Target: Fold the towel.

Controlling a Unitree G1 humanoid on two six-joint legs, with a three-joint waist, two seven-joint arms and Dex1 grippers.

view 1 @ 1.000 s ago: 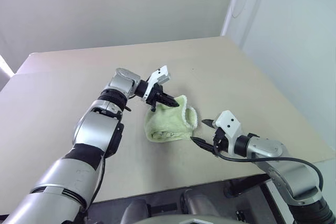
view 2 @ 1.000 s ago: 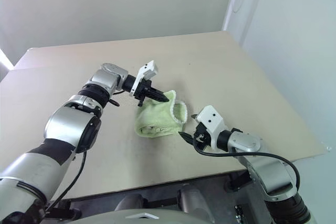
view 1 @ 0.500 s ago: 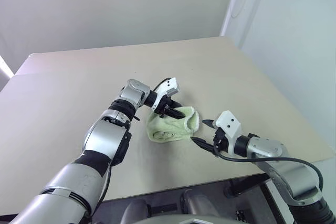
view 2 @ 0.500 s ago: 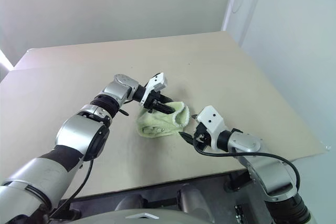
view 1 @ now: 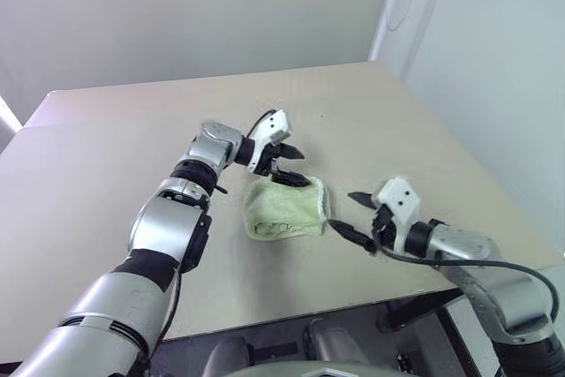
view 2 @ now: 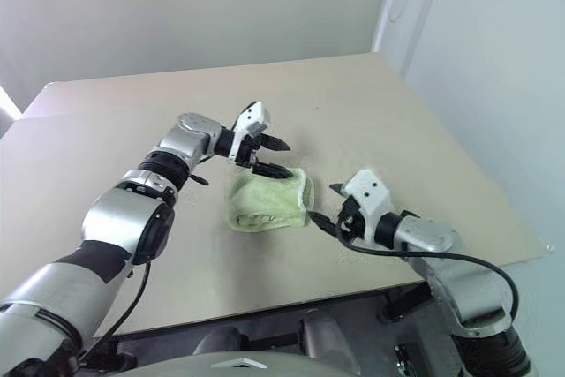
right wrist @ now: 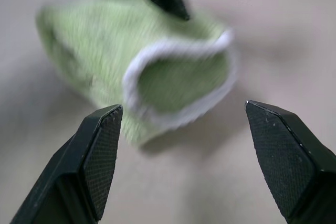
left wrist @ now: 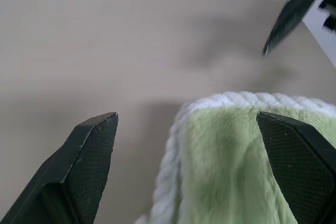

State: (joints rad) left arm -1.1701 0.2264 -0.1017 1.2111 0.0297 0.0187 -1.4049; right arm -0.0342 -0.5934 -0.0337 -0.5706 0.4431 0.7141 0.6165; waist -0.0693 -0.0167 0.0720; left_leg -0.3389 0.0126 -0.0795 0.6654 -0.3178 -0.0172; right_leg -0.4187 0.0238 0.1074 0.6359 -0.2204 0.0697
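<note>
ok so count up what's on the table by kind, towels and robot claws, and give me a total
Towels: 1, the green towel, lying folded on the table.
Claws: 2, the left claw and the right claw, both open and empty.
Total: 3

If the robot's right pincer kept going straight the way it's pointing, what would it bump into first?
Probably the towel. The right pincer is open and aimed at the towel's white-edged open end, with bare table between them. The left pincer hangs just above the towel, so depth there is uncertain.
</note>
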